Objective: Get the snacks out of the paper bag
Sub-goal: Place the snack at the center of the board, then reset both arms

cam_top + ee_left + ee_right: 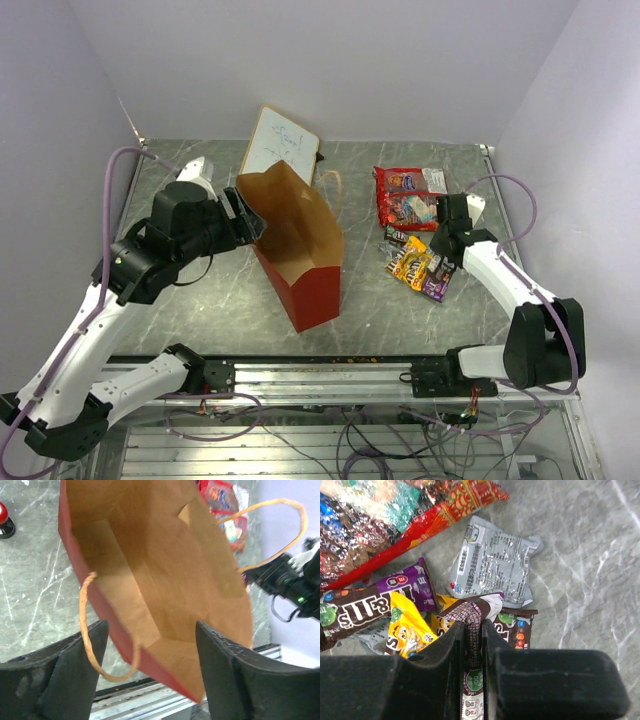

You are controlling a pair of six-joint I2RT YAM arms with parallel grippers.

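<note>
The red paper bag stands mid-table, its mouth open. In the left wrist view I look into its brown inside, and no packet shows there. My left gripper is open at the bag's left rim; its fingers straddle the near corner and one loop handle without pinching them. The snacks lie right of the bag: a large red candy bag and small packets in yellow, purple and silver. Just over this pile, my right gripper is shut on a brown packet.
A white whiteboard leans behind the bag. A small red-and-black marker cap sits on the table left of the bag. The metal rail runs along the near edge. The bag's other handle arches toward the right arm.
</note>
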